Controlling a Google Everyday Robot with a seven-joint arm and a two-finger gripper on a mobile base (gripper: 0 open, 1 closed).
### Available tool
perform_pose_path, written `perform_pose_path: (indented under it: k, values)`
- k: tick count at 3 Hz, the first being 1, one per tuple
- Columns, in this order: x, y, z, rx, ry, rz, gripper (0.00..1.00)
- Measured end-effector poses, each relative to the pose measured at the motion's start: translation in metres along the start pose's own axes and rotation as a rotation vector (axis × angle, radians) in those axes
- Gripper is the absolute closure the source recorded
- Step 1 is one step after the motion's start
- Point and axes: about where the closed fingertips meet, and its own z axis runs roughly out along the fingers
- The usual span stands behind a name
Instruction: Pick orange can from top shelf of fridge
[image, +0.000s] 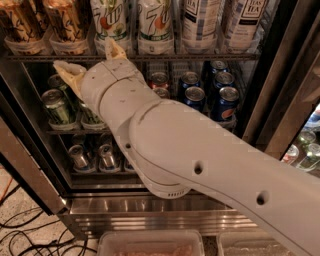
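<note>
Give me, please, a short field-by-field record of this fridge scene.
pincer: open, empty, at the front rail of the top shelf, left of centre
orange can: upright near that shelf's left end, above the pincer, not gripped
neighbours: 7up cans to its right
fridge: blue cans on the rack below

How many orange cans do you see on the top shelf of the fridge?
2. One orange can stands at the far left of the top shelf, the other beside it. More may hide behind. The gripper, jaws open, is just below them.
</note>
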Motion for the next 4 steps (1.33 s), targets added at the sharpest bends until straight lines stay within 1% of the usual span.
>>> perform_pose_path:
  k: [1,2,3,4]
  values:
    - [-0.003,0.002,0.002,-0.014,-0.016,0.008,0.35]
    - [-0.003,0.002,0.01,-0.022,-0.035,0.024,0.33]
    - [-0.001,0.001,0.022,-0.032,-0.047,0.036,0.26]
    - [0.002,-0.001,0.034,-0.031,-0.058,0.056,0.26]
